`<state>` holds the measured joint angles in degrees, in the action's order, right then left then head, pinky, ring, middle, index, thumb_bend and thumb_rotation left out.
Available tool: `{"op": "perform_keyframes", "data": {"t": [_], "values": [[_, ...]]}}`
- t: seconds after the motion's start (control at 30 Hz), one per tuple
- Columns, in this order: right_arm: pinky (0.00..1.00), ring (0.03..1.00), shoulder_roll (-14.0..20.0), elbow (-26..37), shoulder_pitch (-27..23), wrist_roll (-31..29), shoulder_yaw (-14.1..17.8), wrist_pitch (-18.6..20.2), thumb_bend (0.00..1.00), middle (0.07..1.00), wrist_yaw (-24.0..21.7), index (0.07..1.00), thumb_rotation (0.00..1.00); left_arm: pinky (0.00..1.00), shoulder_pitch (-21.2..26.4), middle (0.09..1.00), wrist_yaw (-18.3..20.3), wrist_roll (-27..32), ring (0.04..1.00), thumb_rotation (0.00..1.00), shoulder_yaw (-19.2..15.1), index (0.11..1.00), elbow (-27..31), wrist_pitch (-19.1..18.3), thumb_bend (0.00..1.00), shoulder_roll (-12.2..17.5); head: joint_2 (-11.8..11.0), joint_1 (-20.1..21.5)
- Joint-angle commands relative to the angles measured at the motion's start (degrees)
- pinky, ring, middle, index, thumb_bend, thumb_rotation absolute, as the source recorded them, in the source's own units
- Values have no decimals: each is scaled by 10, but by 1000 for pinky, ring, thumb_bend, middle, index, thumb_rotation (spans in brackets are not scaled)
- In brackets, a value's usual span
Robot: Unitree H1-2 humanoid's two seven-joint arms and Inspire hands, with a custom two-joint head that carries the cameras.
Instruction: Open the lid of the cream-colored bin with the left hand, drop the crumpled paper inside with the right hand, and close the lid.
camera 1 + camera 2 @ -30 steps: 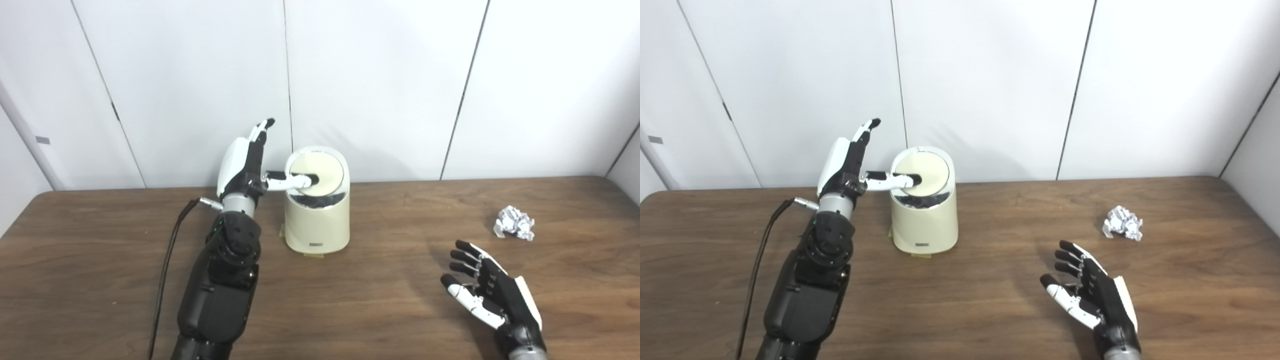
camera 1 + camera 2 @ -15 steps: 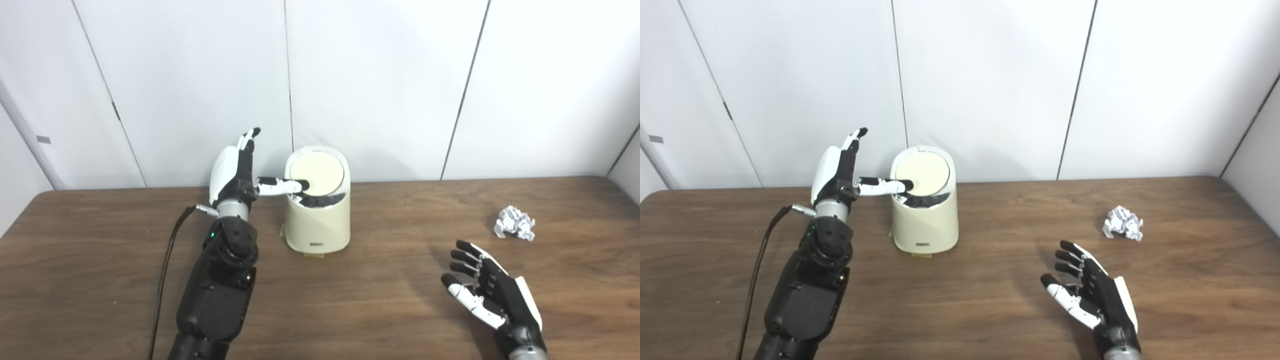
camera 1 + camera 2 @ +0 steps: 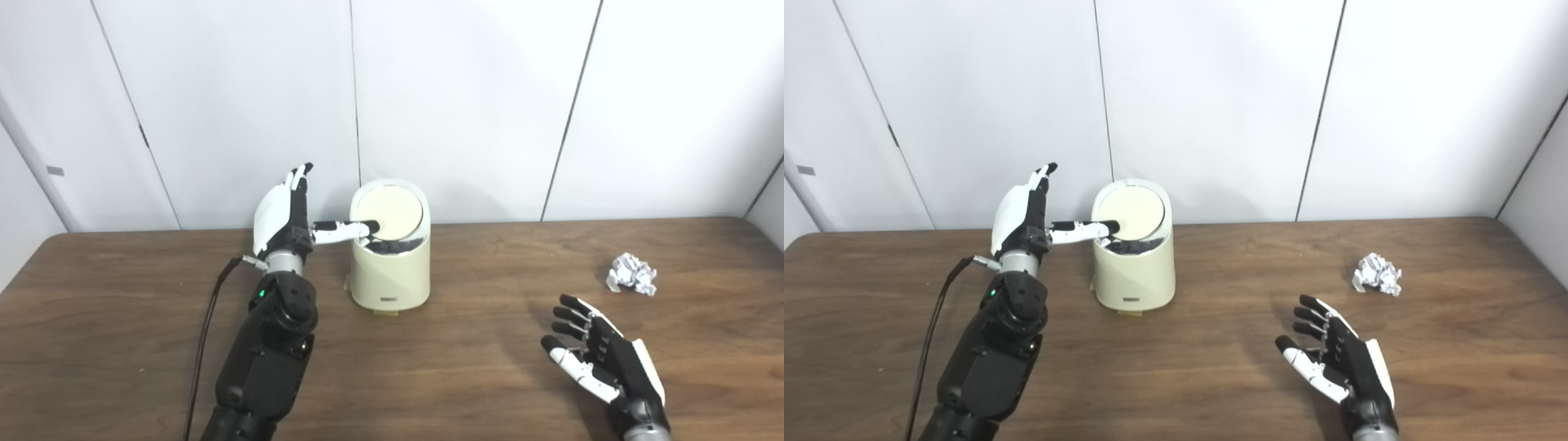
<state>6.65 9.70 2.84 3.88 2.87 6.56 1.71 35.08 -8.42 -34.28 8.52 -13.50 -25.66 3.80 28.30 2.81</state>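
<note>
The cream-colored bin stands on the brown table, left of centre near the wall. Its round lid is tilted up toward the back, and a dark shiny band shows under its front edge. My left hand is just left of the bin, fingers spread and pointing up, holding nothing; its thumb reaches sideways and the tip rests near the lid's left edge. The crumpled paper lies on the table at the right. My right hand hovers open, palm to the left, in front of the paper and apart from it.
A black cable runs along my left arm over the table. White wall panels stand close behind the bin. The table's far edge meets the wall just behind the bin and the paper.
My left hand has drawn back to the left and sunk a little; its thumb tip slid from the middle of the lid toward the lid's left edge. The right hand and the paper have not moved.
</note>
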Motion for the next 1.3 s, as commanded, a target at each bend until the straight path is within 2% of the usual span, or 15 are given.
{"op": "perform_keyframes", "data": {"t": [0.0,0.1,0.23,0.4,0.53,0.73,0.83,0.9,1.03,1.27], "values": [[650,761,-2,7,-4,5,-6,2,383,796,-5,817,303,1000,34,1000,-5,-11,1000,100,11,1000,9,4,976,2,0,0],[647,762,-3,6,-4,8,-8,1,385,795,-2,818,318,1000,37,1000,-4,-30,1000,114,31,1000,7,1,981,9,1,3],[652,761,-5,8,-4,8,-9,4,396,795,-2,819,333,1000,45,1000,-1,-85,1000,140,76,1000,11,-4,1000,32,3,8],[631,748,-7,6,-5,14,-11,0,415,787,1,811,359,1000,63,1000,19,-152,1000,185,112,1000,39,-11,1000,58,4,8],[637,750,-9,3,-6,11,-12,-4,412,791,-1,809,346,1000,72,1000,59,-199,1000,190,109,1000,75,-12,1000,58,5,10],[628,742,-13,5,-8,16,-14,2,413,788,4,809,344,1000,80,1000,152,-310,1000,179,101,1000,134,-13,1000,55,5,10],[626,741,-14,1,-10,18,-14,-1,412,787,5,809,338,1000,87,1000,196,-375,1000,163,110,1000,150,-12,1000,60,4,11],[621,738,-16,3,-10,20,-16,1,406,786,6,810,336,1000,90,1000,206,-396,1000,152,116,1000,152,-11,1000,64,4,12],[625,742,-19,5,-11,21,-17,1,399,789,6,811,328,1000,95,1000,197,-427,1000,127,129,1000,145,3,1000,71,6,13],[614,736,-21,10,-9,31,-20,0,394,784,8,807,336,1000,92,1000,213,-433,1000,152,131,1000,135,12,1000,68,11,16]]}}
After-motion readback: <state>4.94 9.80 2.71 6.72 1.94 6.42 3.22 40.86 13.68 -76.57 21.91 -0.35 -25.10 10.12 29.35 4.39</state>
